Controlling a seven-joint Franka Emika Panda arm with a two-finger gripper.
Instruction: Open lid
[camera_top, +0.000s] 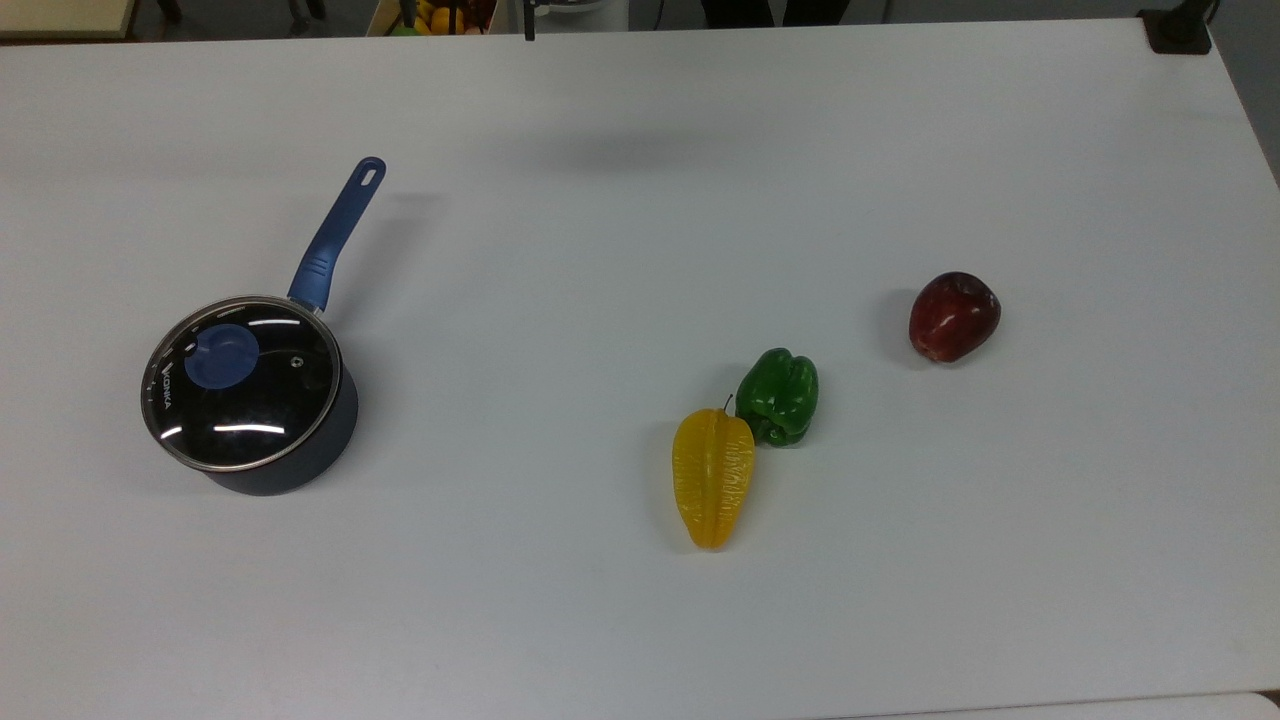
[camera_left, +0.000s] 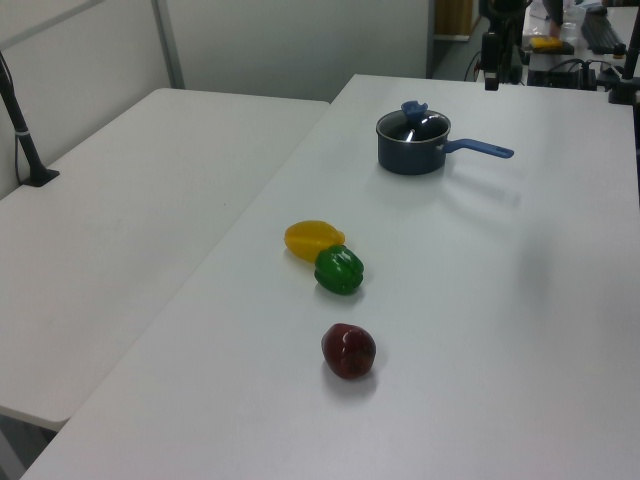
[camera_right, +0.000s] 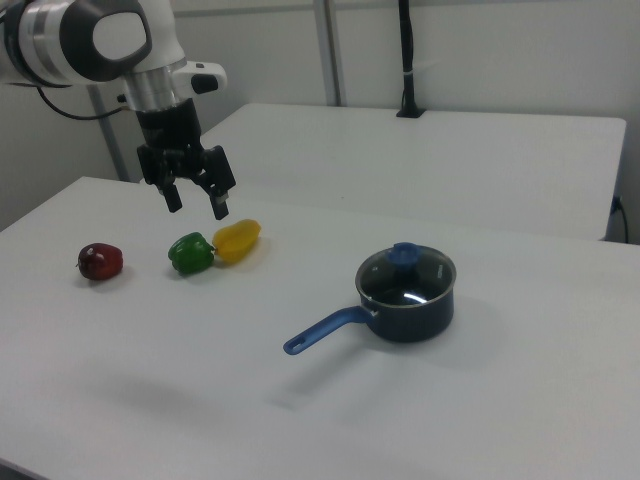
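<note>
Right now the gripper (camera_right: 196, 203) hangs high above the white table (camera_top: 640, 620) with its jaws spread wide and holding nothing, well apart from the saucepan (camera_right: 408, 300). The glass lid (camera_top: 240, 385) sits flat and closed on that pan, at the top view's left, blue knob (camera_top: 221, 356) up. To do this well, I judge the arm should centre over the knob, descend straight, pinch the knob squarely, then lift vertically so the pan is not dragged.
</note>
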